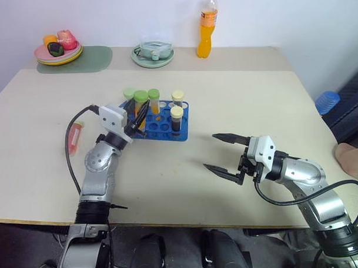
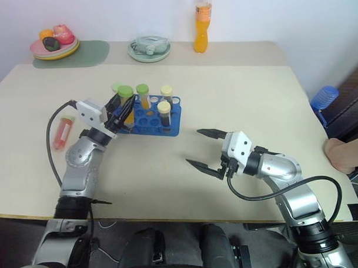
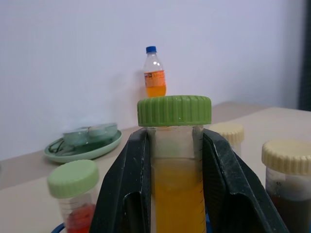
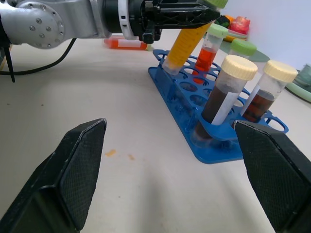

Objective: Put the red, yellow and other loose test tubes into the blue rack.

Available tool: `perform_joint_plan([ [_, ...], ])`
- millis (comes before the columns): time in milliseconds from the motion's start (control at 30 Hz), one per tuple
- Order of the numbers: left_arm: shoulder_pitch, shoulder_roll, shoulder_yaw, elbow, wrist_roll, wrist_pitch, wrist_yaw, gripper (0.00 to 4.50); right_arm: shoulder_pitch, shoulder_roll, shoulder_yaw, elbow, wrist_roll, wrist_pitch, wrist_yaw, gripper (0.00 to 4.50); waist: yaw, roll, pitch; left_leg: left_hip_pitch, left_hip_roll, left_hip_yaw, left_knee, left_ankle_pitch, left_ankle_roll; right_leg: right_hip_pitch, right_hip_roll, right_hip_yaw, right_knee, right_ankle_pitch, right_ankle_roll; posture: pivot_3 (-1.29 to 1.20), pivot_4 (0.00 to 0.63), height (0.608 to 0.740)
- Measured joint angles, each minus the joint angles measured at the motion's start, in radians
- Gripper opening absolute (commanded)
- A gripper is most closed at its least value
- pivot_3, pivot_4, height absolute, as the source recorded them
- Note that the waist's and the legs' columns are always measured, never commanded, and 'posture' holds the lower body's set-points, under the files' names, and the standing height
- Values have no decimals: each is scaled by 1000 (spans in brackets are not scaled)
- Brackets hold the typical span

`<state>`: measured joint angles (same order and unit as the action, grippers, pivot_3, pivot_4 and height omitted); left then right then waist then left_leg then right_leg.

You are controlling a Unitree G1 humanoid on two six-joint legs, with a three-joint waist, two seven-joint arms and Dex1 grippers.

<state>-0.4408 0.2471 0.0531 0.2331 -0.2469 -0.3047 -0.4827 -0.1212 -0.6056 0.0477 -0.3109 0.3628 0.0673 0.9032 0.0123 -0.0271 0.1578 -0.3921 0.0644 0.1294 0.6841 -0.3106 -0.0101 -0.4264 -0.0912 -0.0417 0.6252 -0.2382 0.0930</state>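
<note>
Left end effector (image 1: 137,119) clamped below the cap on yellow-orange tube (image 4: 187,42), tilted into the blue rack (image 1: 161,127). Right end effector (image 1: 224,153) apart. Red tube (image 1: 76,136) lies near desk's left edge; we judge it light, stiff, slippery: take mid-barrel.

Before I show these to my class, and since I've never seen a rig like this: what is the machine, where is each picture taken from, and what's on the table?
It is a humanoid robot with two arms. Two pictures look down from its head; the other two come from cameras on its wrists. The left hand is shut on a yellow-orange tube with a green cap, lowering it at a tilt into the blue rack, which already holds several capped tubes. The right hand is open with nothing in it. A red tube lies loose on the table. At the far edge stand an orange drink bottle, a green dish and a plate of fruit.
</note>
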Motion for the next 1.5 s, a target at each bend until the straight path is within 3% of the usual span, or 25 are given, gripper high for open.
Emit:
perform_joint_plan([
  [433, -72, -64, -31, 221, 74, -226, -23, 779, 1, -4, -17, -2, 1, 14, -10, 4314, 0, 0, 0, 0, 0, 0, 0, 0, 1, 0, 0, 0, 0, 0, 0, 0, 150, 740],
  [1233, -143, -108, -7, 476, 60, -382, -86, 779, 42, -33, -43, -40, -1, 16, -21, 4314, 3, 0, 0, 0, 0, -1, 0, -1, 2, 2, 0, -1, -2, 0, 0, 0, 150, 740],
  [1433, -142, -111, 0, 477, 60, -357, -83, 3774, 51, -33, -43, -51, -1, 16, -29, 4314, 0, 0, 0, 0, 0, -1, 0, -1, 3, 2, 0, -1, -2, 0, 0, 0, 150, 740],
  [1500, -141, -111, 0, 477, 64, -359, -66, 4424, 52, -33, -43, -51, -1, 16, -29, 4314, 0, 0, 0, 0, 0, -1, 0, -1, 3, 2, 0, -1, -2, 0, 0, 0, 150, 740],
])
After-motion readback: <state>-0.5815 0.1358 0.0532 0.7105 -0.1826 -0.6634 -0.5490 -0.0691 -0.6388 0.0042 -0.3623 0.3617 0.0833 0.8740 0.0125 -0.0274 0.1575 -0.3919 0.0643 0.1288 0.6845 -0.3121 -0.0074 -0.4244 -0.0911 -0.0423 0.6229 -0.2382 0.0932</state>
